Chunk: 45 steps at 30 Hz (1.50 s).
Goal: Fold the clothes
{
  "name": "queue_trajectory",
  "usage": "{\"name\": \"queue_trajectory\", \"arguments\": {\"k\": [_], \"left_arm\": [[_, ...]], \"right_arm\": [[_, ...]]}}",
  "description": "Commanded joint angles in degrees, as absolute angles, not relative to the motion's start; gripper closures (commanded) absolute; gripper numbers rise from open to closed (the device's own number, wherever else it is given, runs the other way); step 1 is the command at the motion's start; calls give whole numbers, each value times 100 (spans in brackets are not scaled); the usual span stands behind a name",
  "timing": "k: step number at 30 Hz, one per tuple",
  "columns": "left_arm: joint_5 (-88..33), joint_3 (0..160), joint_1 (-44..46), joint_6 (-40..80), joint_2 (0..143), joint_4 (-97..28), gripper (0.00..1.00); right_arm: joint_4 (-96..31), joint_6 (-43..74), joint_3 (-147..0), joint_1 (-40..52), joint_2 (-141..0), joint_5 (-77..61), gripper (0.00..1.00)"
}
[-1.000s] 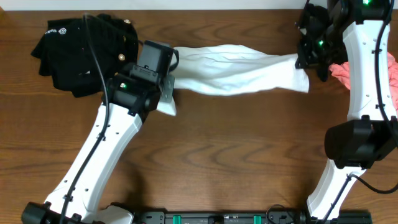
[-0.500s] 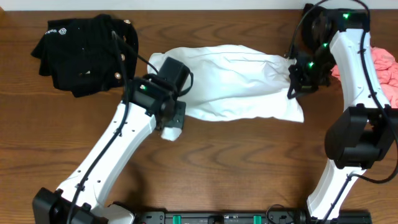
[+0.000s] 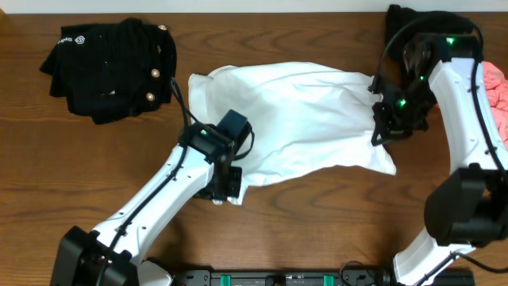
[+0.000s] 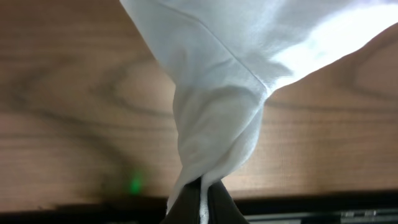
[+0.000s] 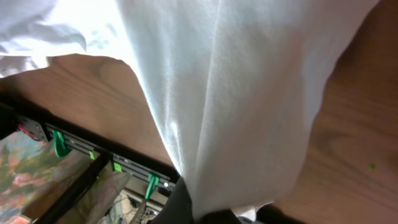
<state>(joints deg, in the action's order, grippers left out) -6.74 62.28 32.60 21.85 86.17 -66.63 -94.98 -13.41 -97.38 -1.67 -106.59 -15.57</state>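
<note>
White T-shirt (image 3: 302,119) is spread out mid-bench (image 3: 317,230), a bit toward the far edge. Left jaws are pinched tight on its near-left corner, and right jaws are clamped on its right end. Black gold-buttoned piece (image 3: 103,67) sits bunched in the far left corner. Its little white logo (image 3: 75,37) is too small to read. Pink piece (image 3: 498,91) is at the right edge.

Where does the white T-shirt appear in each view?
Overhead: white T-shirt spread across the middle, slightly above centre.
Left wrist: white T-shirt hangs from top right, narrowing to bottom centre.
Right wrist: white T-shirt fills the middle, top to bottom.
Shared landmark: the brown wooden table.
</note>
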Motion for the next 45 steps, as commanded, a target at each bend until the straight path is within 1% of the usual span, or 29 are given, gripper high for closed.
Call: {"name": "queue_trajectory", "arguments": {"k": [1,3,4,5,8,11,12,14,15,19,20,21,24,29,35,37,39,40,42,44,45], "left_arm": [[-1013,6036,3404,2440,8650,-6674,94],[-1007,6005,3489,2475,8650,-6630,94],[-1009,6005,3529,2477,8648,-6560,85],[-1009,6005,3557,2477,8648,-6506,68],[-1009,6005,3588,2530,8648,-6381,31],[-1009,6005,3588,2563,8648,-6381,17],[-1009,6005,3588,2565,8648,-6381,15],[-1009,6005,3588,2565,8648,-6379,13],[-1009,6005,3588,2565,8648,-6377,13],[-1007,6007,3588,2563,8648,-6340,12],[-1007,6005,3586,2563,8648,-6320,12],[-1007,6005,3588,2563,8648,-6292,12],[-985,6007,3586,2561,8648,-6163,12],[-722,6007,3492,2655,8648,-5736,11],[-51,6014,3044,3059,8543,-5120,11],[-38,6016,2893,3089,8442,-4882,11],[-34,6016,2733,3166,8300,-4630,10],[-32,6016,2685,3164,8250,-4536,6],[143,6016,2565,3157,8138,-4257,3],[340,6016,2473,3109,8077,-3981,1],[370,6016,2416,2939,8073,-3754,0]], "right_arm": [[-9402,-1131,-9430,-250,-10490,-1378,98],[-9338,-1111,-9336,-309,-10481,-1330,99],[-9290,-1090,-9310,-346,-10484,-1330,98],[-9233,-1070,-9286,-381,-10484,-1332,99],[-9168,-1028,-9284,-480,-10484,-1332,98],[-9166,-1031,-9284,-567,-10484,-1328,95],[-9164,-1031,-9284,-598,-10484,-1328,93],[-9168,-1031,-9284,-679,-10484,-1317,88],[-9168,-1028,-9284,-725,-10484,-1284,81],[-9174,-1002,-9284,-851,-10484,-1190,41],[-9174,-980,-9284,-875,-10484,-1166,33],[-9172,-950,-9284,-899,-10484,-1151,30],[-9170,-854,-9284,-937,-10484,-1138,25],[-9124,-596,-9284,-910,-10477,-1219,25],[-8501,-434,-9284,-609,-10055,-1413,25],[-8256,-161,-9284,-480,-9758,-1232,25],[-8077,266,-9284,-349,-9384,-766,24],[-8042,454,-9284,-303,-9240,-526,23],[-7981,705,-9284,-237,-8971,-154,18],[-7909,714,-9284,-217,-8803,-106,1],[-7876,722,-9284,-217,-8753,-154,1]]}}
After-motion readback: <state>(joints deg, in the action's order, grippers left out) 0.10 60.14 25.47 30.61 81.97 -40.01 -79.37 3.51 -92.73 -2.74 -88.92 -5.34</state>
